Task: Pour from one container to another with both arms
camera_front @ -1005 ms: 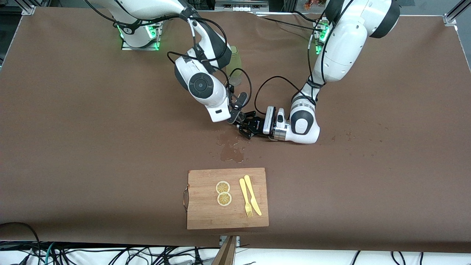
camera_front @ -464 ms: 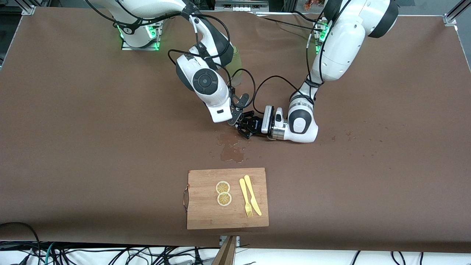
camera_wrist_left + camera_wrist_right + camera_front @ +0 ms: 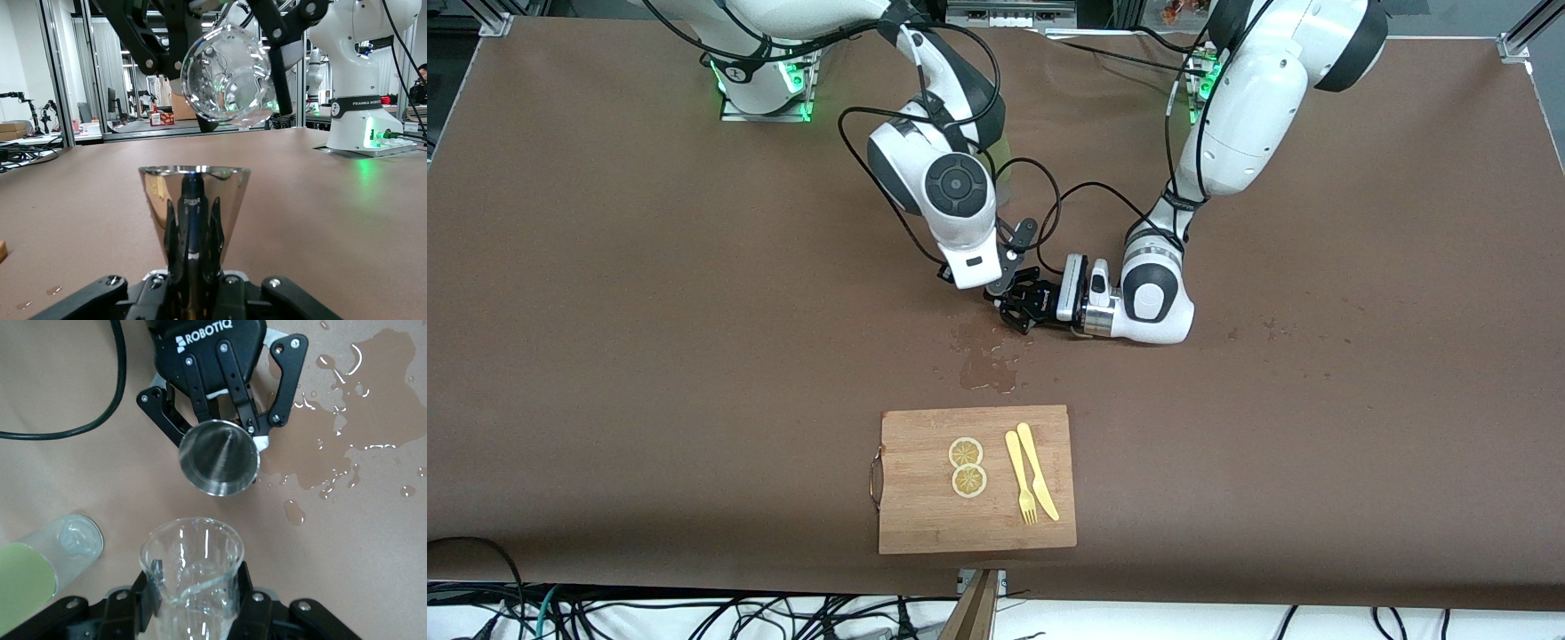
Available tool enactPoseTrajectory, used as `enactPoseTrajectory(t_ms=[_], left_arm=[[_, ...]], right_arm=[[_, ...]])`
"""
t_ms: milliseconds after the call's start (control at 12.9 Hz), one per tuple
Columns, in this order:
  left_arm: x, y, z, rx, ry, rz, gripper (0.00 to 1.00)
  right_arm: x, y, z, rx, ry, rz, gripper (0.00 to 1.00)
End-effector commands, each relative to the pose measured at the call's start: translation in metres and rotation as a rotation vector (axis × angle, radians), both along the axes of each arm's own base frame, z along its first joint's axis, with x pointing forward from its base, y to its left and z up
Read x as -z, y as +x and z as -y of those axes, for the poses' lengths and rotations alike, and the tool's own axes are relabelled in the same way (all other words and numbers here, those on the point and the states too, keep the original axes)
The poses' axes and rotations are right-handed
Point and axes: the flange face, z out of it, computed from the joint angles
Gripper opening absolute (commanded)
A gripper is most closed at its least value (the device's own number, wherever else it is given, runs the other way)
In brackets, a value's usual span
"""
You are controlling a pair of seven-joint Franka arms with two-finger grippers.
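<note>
So that liquid lands inside, the steel cone cup is clamped upright by the left gripper at table level. The glass beaker, gripped by the right gripper, is tipped over it, at the cup's 12 o'clock in the left wrist view.

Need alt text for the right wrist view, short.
The right pincer holds a clear glass beaker above a small metal cup, which the left pincer grips over the brown table. A puddle with scattered drops wets the table beside the cup, and a bottle of green liquid stands near the beaker.
</note>
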Motion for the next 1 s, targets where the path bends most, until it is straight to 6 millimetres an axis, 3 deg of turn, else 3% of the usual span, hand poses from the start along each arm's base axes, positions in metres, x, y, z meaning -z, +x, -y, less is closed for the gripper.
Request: enactPoseTrajectory(t_ms=[0,386,927], left_arm=[[0.004,-0.005,0.011,-0.028,-0.02,0.035,0.0],[0.004,-0.007,0.014,-0.037,-0.026,0.043,0.0],[0.004,-0.009,0.018,-0.043,-0.031,0.041,0.0]], right_arm=[[0.002,-0.004,-0.013,-0.038,-0.065,0.028,0.13],[0.0,-0.002,-0.015,-0.087,-0.168,0.045,0.13],[0.002,-0.016,-0.031,-0.163,-0.236,0.106,0.13]])
